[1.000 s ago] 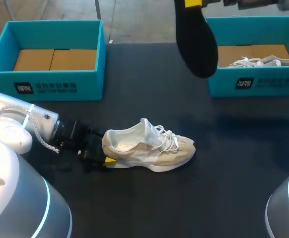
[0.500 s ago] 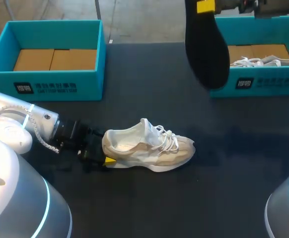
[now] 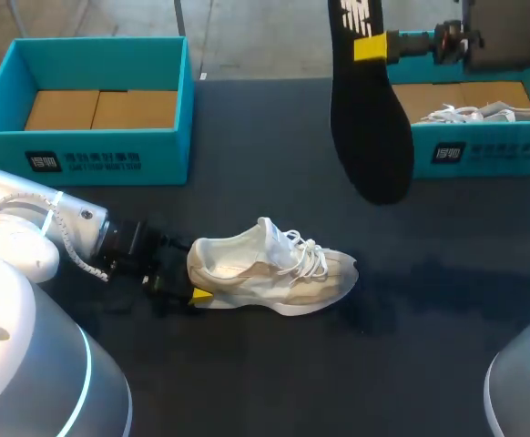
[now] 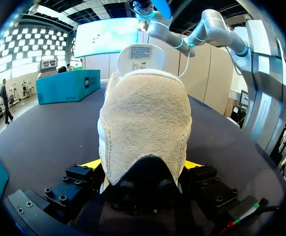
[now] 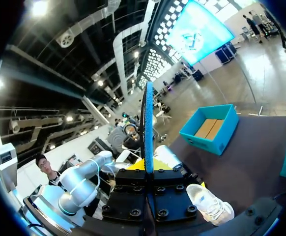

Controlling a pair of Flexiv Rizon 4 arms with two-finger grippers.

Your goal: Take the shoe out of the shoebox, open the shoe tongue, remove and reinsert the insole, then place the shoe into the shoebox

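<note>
Shoe: a cream and white trainer (image 3: 274, 273) lies on its sole near the middle of the dark counter (image 3: 274, 382), heel toward 9 o'clock, toe toward 3 o'clock, out of its box.
Left end effector: the left end effector (image 4: 142, 166) is closed on the shoe's heel, one yellow tip on each side, steadying it on the counter.
Insole: a black insole (image 3: 370, 127) hangs in the air at about 1 o'clock from the shoe, toe end down, well apart from it.
Right end effector: the right end effector (image 3: 374, 47) pinches the insole's upper, heel end.
Step in hand: the insole looks removed; reinsertion seems next.
Next move: the insole probably needs lowering and tilting to match the shoe's length, then feeding toe first into the opening toward 3 o'clock.
In the way: the tongue and laces stand over the opening and may catch the insole's tip.
Left box: a teal shoebox (image 3: 83, 150) at 10 o'clock, showing a cardboard floor.
Right box: a teal shoebox (image 3: 484, 155) at 2 o'clock, partly behind the insole, holding a second pale shoe (image 3: 470, 112).
</note>
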